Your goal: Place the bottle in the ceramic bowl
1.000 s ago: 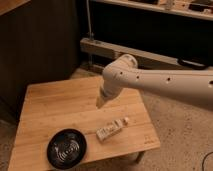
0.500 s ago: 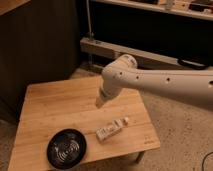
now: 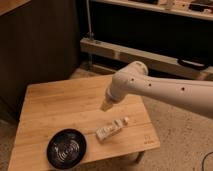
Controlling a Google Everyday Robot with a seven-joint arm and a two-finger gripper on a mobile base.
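Bottle [image 3: 111, 129]: lying on its side on desk [image 3: 55, 105], just right of ceramic bowl [image 3: 51, 142], not touching. Gripper [image 3: 106, 105]: released, empty, above and right of bowl. Risk: an off-centre pinch would likely skid the bottle toward the desk edge.

Wooden table [image 3: 55, 107] on speckled floor [image 3: 176, 150] — dark shelving [image 3: 150, 30] behind.
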